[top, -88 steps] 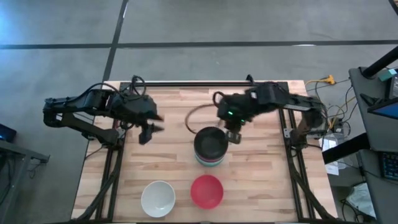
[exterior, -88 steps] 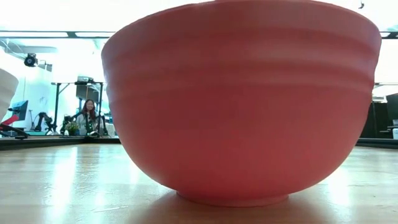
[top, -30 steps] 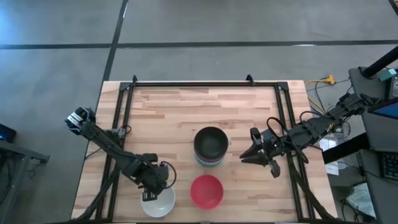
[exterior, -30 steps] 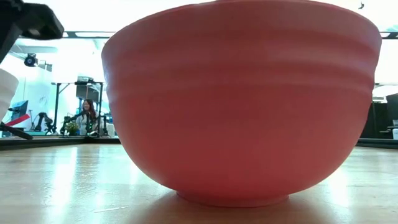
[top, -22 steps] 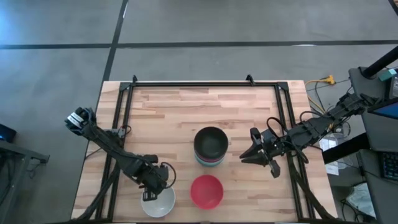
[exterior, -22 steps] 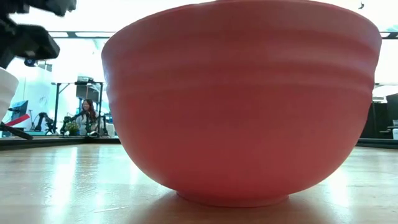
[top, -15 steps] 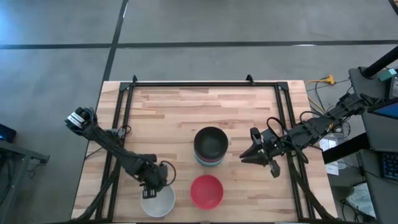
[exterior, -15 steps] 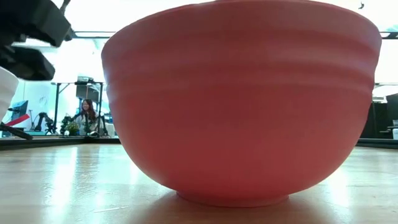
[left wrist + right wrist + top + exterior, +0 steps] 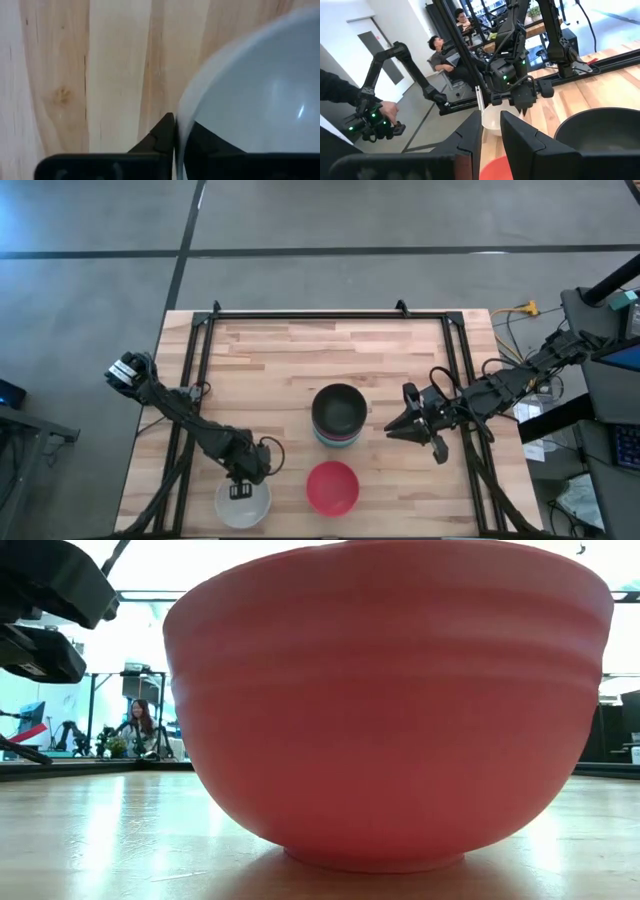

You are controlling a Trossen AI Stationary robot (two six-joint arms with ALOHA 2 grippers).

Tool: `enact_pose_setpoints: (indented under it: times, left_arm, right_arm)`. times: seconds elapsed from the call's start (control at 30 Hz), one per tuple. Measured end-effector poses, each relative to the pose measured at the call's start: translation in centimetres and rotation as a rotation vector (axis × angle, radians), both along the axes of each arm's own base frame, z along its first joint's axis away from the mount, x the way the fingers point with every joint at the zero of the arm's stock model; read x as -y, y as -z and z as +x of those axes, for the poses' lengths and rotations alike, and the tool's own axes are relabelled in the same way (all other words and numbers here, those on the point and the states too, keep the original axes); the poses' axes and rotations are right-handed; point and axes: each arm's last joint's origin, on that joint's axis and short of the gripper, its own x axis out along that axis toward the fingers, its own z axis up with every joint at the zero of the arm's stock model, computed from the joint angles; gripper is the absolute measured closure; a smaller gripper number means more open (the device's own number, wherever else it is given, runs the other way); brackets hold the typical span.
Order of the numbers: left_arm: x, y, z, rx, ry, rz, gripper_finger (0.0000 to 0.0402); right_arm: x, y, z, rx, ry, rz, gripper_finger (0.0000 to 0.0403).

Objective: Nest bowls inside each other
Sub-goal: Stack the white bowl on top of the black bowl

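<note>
A white bowl [image 9: 243, 508] stands near the table's front edge at the left, and my left gripper [image 9: 243, 485] is shut on its rim. To its right, a red bowl [image 9: 332, 487] rests on its base and fills the low view [image 9: 390, 710]. At mid-table is a stack of bowls [image 9: 339, 418] with a black bowl on top and teal and magenta rims showing below. My right gripper [image 9: 405, 425] hovers level just right of the stack. It is open [image 9: 490, 135] with nothing between its fingers. My left gripper pinches the white bowl's rim [image 9: 178, 127] on the bowl's far side. One finger [image 9: 160, 137] is outside the wall and one finger [image 9: 202, 142] is inside. The fingers come from above, pointing steeply down. The bowl sits upright under them.
Black frame rails [image 9: 300, 315] run along the table's far and side edges. Bare wood [image 9: 260, 370] lies at the far left of the table. Cables and equipment [image 9: 540, 370] crowd the right side. People [image 9: 442, 50] sit in the room beyond.
My left gripper has come down over the white bowl's far rim and shut on it. The bowl has shifted slightly toward the table's left edge and left the low view. My right gripper has moved from the stack to just right of it.
</note>
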Motion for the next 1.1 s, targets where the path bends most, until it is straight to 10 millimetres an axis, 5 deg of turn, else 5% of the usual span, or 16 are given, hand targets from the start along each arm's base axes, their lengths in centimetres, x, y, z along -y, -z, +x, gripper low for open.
enact_pose_setpoints:
  times: [0.3, 0.47, 0.8, 0.93, 1.1]
  left_arm:
    - [-0.1, -2.0, 0.1, -0.023, -0.004, -0.062, 0.04]
    - [-0.9, -6.9, -0.4, -0.049, -0.017, -0.05, 0.0401]
    - [-4.2, -20.2, -2.6, 0.096, -0.106, 0.037, 0.0401]
    - [-5.1, -22.5, -2.7, 0.181, -0.184, 0.048, 0.0401]
    - [-5.9, -23.2, -1.5, 0.227, -0.248, 0.023, 0.0401]
  right_arm:
    - [0.3, 0.0, 0.1, 0.002, 0.013, -0.007, 0.0335]
    - [0.5, 0.0, 0.3, 0.004, 0.024, -0.011, 0.0335]
    - [0.9, 0.0, 0.5, 0.014, 0.041, -0.034, 0.0335]
    - [0.9, -0.2, 0.5, 0.034, 0.04, -0.052, 0.0335]
    - [1.0, -0.3, 0.5, 0.041, 0.045, -0.052, 0.0337]
